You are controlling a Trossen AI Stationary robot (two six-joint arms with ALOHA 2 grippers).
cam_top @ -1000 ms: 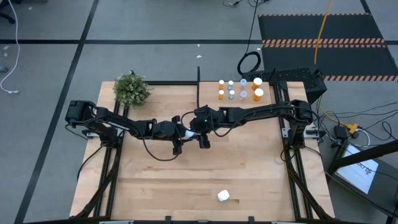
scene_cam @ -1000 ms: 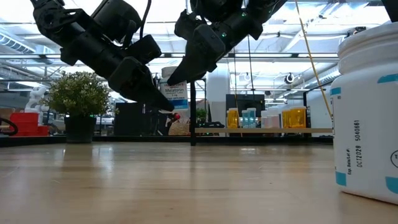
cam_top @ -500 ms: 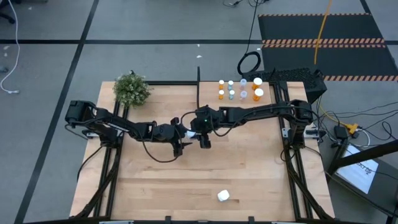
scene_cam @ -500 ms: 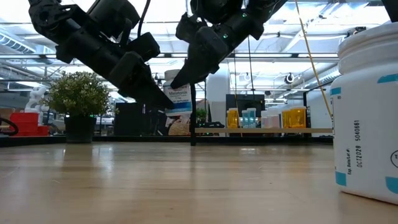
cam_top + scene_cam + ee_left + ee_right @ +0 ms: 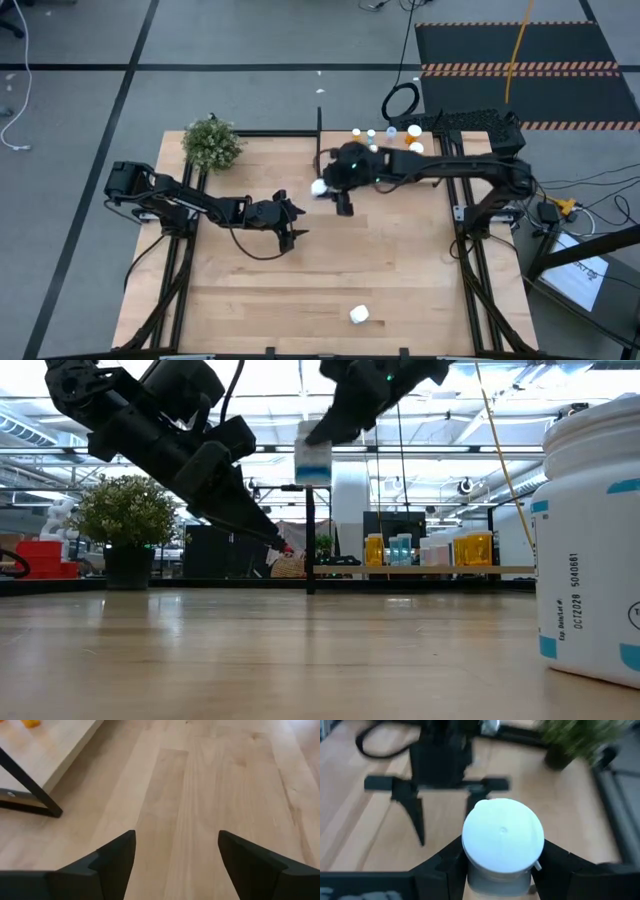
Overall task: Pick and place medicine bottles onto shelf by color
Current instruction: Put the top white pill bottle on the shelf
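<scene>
Now the right hand (image 5: 333, 190) holds a white bottle (image 5: 313, 463) between its fingers, raised above the table's middle, near the shelf (image 5: 420, 570) at the far edge. Carry it level over the shelf and lower it among the whites (colours there are hard to tell). Left hand (image 5: 290, 222) hangs wide and empty mid-table.

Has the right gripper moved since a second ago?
Yes. The right gripper, holding the white bottle, has pulled away from the left gripper toward the shelf's black post.
</scene>
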